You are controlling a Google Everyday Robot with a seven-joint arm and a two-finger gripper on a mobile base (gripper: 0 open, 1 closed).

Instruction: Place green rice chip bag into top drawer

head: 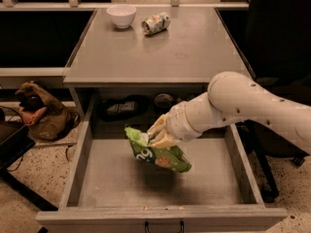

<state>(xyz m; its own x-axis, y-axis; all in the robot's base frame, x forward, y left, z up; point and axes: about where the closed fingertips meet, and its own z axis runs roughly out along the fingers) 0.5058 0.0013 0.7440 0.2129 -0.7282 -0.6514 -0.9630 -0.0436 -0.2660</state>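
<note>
The green rice chip bag (156,153) is crinkled light-green foil and hangs inside the open top drawer (112,183), a little above its grey floor. My gripper (158,135) is shut on the bag's upper edge, reaching in from the right on the white arm (243,106). The drawer is pulled fully out toward the camera, with a small dark handle (164,225) on its front. The bag's shadow lies on the floor below it.
On the grey table top (194,52) stand a white bowl (121,15) and a crushed can (155,23) at the back. Dark items (121,108) sit in the recess behind the drawer. A brown bag (41,113) lies on the floor at left.
</note>
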